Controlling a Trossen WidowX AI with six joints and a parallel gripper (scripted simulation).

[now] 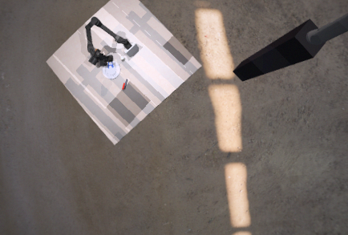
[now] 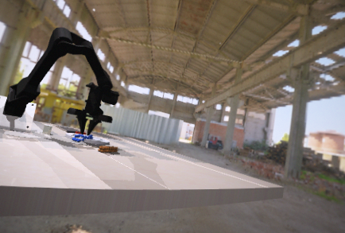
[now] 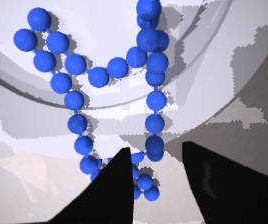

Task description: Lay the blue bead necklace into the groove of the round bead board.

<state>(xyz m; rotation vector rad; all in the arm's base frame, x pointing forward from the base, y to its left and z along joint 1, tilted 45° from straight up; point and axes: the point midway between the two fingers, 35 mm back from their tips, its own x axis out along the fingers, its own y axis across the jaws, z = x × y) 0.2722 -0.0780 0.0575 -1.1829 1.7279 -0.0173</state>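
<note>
The gripper (image 2: pixel 88 133) (image 3: pixel 156 153) points down at a pale tabletop (image 1: pixel 165 82) (image 2: pixel 167 172) crossed by bands of light and shadow. Around it I see a large hall with steel roof beams (image 2: pixel 199 53), concrete columns (image 2: pixel 299 125) and a corrugated partition (image 2: pixel 147 126).

The wrist view resolves the blue bead necklace (image 1: pixel 111 65) (image 2: pixel 81 137) (image 3: pixel 156 100): bunched, partly on the round bead board (image 1: pixel 111 74) (image 2: pixel 97 142) (image 3: pixel 105 120), partly past its rim. The fingers are partly open; whether they grip any beads, I cannot tell. The exterior view alone clearly shows an orange-brown item (image 2: pixel 108 149) beside the board; the top view shows a red-and-grey item (image 1: pixel 125 85) nearby.
</note>
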